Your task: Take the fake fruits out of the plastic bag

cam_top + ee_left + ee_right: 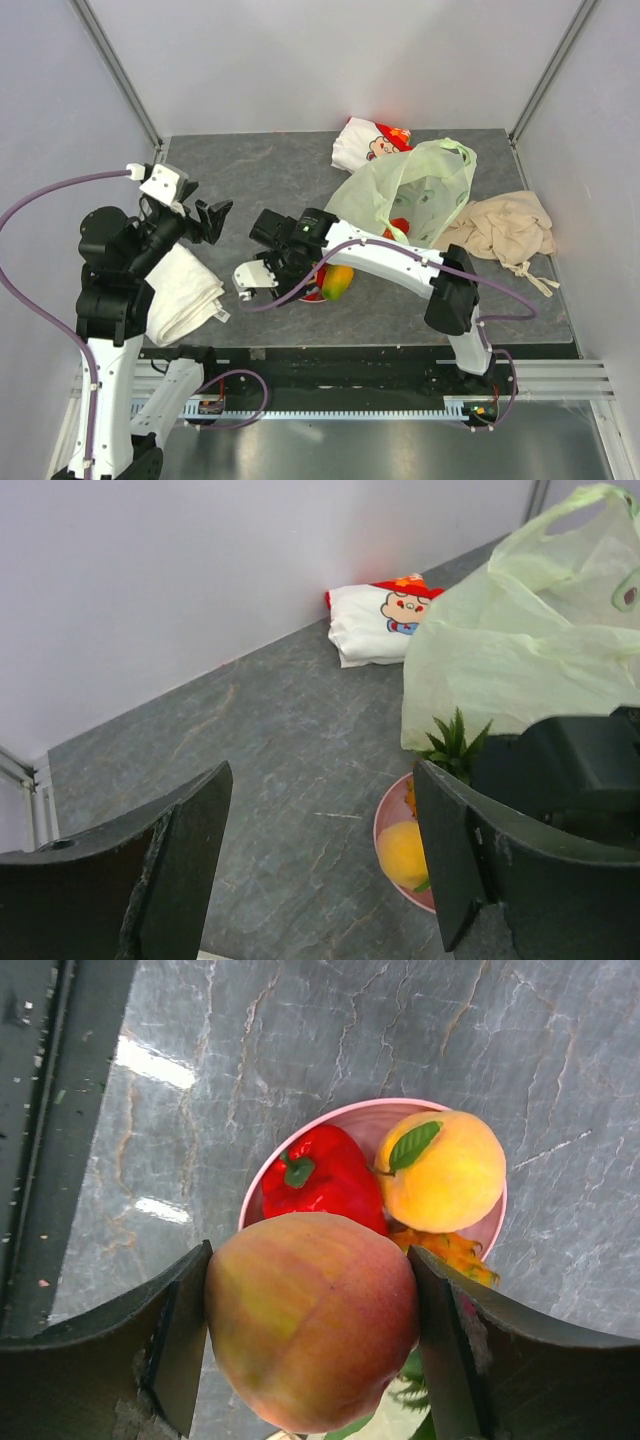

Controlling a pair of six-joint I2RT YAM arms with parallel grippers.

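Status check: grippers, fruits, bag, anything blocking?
Left gripper open, empty. Right gripper shut on mango, above plate holding pepper, peach. Red fruit shows in bag. No obstruction seen.

I have open counter (250,190) from my left gripper (212,219) across to the cartoon pouch (365,145) at the back wall, and a gripper could pass there. Right of that the plastic bag (420,190) stands tall, with the beige cloth (505,230) just beside it. My right arm lies across the middle. Its gripper (310,1270) is filled by a mango (310,1345) over the pink plate (345,1108), which a red pepper (325,1175) and a peach (445,1175) crowd. A folded white towel (185,290) takes the near-left corner.
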